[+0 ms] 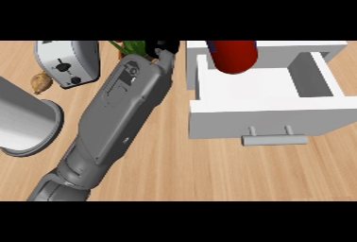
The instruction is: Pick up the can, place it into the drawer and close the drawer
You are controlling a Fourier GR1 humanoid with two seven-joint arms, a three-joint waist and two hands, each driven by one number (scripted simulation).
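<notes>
Left hand (165, 48) between toaster (68, 62) and open drawer (265, 101).

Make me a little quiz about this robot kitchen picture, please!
1. True or false: the white drawer is open.
2. Where is the red can? A) at the drawer's back edge, B) beside the toaster, C) on the counter in front of the drawer.
3. Fill in: the drawer's handle is on the side facing the ____ of the picture.

Key:
1. True: you can see its white floor inside.
2. A: it shows at the top of the drawer; whether it already rests inside cannot be told.
3. Bottom.
</notes>
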